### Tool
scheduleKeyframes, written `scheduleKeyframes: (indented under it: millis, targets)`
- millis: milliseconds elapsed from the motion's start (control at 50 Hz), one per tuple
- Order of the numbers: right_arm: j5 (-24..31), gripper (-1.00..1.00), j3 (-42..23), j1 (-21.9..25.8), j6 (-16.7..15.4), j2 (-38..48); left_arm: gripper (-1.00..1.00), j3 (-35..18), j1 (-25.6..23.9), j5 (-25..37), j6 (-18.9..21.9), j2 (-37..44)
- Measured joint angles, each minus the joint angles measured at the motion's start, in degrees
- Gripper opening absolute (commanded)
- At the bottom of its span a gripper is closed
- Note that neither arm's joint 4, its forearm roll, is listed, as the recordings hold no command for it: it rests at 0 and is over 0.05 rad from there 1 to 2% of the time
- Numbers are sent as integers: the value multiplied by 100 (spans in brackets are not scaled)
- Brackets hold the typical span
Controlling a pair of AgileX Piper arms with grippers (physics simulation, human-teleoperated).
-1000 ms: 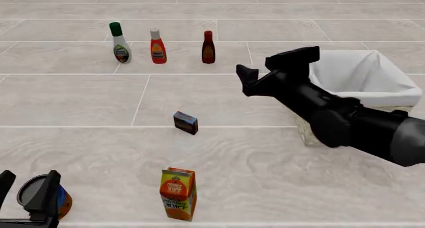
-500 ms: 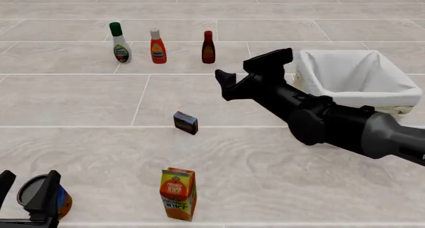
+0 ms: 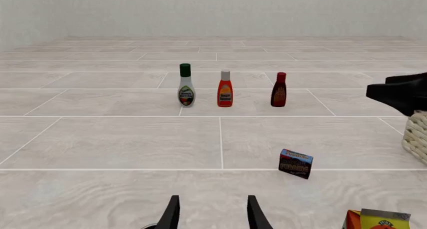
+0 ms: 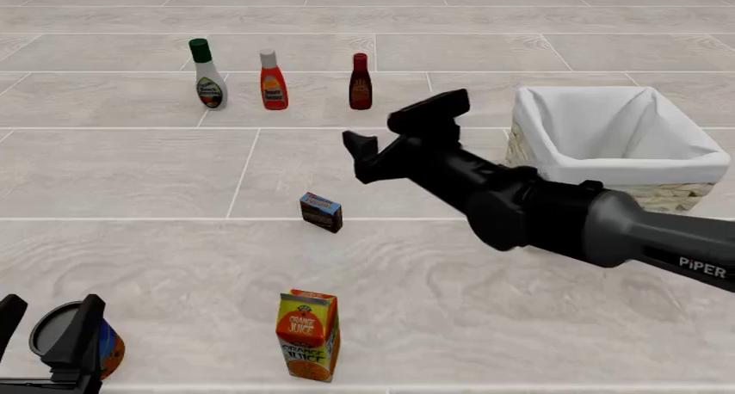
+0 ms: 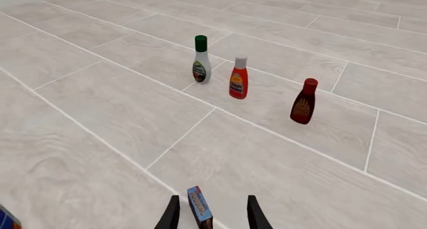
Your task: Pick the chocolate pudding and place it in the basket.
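Now the right gripper (image 4: 388,138), fingers spread wide and empty, hangs just past the chocolate pudding (image 4: 320,212), which sits nearer and slightly left.

Your chocolate pudding (image 4: 322,212) is a small dark brown carton with a blue and red top edge and a label face whose print is too small to read. It stands upright on the tiled floor, turned at an angle, well left of the basket (image 4: 677,160) and slightly nearer you. The basket is a square straw-coloured wicker one, upright, with white cloth lining folded over its rim; its interior appears to hold only the cloth.
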Motion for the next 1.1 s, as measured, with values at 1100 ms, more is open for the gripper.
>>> scheduleKeyframes:
  millis: [1100]
  targets:
    - [405,100,-1099,171,-263,1205,100,0,0,0,0,0]
